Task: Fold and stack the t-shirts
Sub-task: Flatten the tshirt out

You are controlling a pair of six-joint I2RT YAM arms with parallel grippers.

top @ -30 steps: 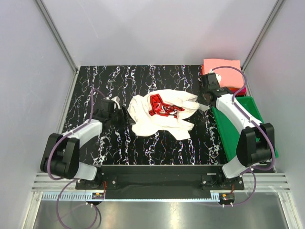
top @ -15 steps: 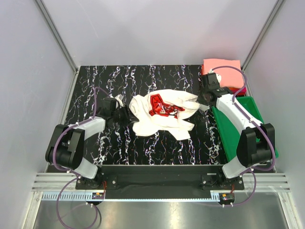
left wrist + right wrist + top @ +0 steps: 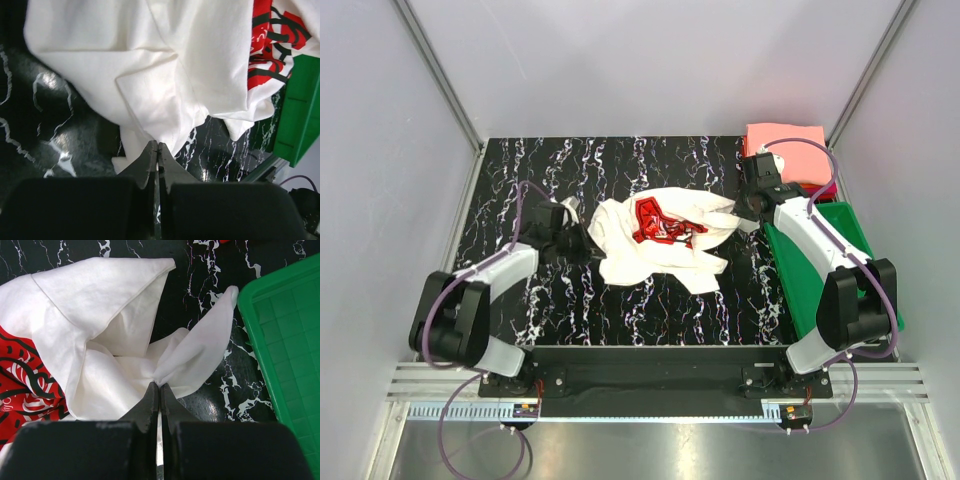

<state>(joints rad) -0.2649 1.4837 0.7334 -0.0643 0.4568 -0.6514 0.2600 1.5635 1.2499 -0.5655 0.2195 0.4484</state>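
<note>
From above, the cream-white t-shirt [image 3: 655, 255] sits crumpled mid-way across the table [image 3: 520, 180], with the left gripper [image 3: 582, 243] and right gripper [image 3: 745, 212] at opposite edges. Left wrist cam: jaws pinched tight on a fold of its edge. Right wrist cam: same deal, clamped on bunched white fabric beside the green tray [image 3: 285, 340].

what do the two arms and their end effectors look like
Left arm and right arm: white link shells, chunky black joints, a purple cable looping along each. Left end effector and right end effector: black bodies, two slim dark grey fingers.
</note>
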